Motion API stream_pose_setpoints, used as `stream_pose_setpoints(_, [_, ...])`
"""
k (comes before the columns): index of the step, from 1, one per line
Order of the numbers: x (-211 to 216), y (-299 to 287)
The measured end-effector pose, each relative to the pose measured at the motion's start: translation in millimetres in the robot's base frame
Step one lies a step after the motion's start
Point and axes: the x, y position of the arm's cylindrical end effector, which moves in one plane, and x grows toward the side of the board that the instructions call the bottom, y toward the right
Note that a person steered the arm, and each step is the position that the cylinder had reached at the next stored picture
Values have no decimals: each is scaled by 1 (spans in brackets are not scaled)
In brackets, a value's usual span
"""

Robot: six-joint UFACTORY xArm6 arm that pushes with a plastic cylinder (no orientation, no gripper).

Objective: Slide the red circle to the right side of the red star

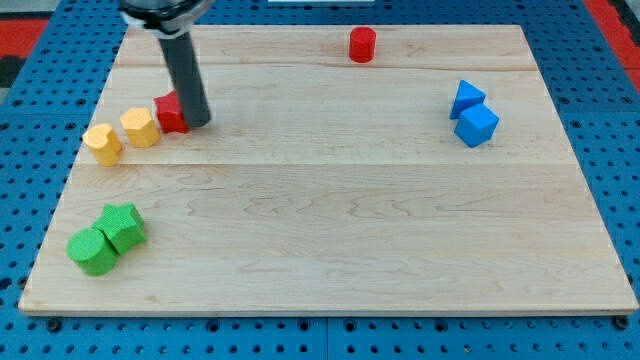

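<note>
Red circle [362, 44] near the view's top edge of the desk [330, 230], a little right of centre, standing upright as a short cylinder; round in outline, so no long axis and no facing direction to be made out. Well apart from every other block.

Red star [170, 112] far off at the view's upper left, partly hidden by the dark rod. My tip [198, 122] down on the desk, touching or just beside the red star on its right side as seen here; exact contact hard to judge. No jaws on this end effector, only the straight rod, so neither open nor closed and gripping nothing.

Just left of the red star, a yellow block [139, 127], roughly hexagonal, and beside that another yellow block [102, 143], the three forming a short row slanting down toward the view's left.

At the view's lower left, two green blocks touching: one angular [123, 226], one rounder [92, 251].

At the view's right, two blue blocks pressed together: a blue cube [477, 124] below and a smaller angular blue block [466, 97] above it.
</note>
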Motion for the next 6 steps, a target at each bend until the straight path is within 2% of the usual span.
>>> stream_pose_setpoints(1, [0,-14])
stream_pose_setpoints(2, [-21,65])
stream_pose_setpoints(3, [-55,173])
stream_pose_setpoints(5, [-135,299])
stream_pose_setpoints(6, [-167,262])
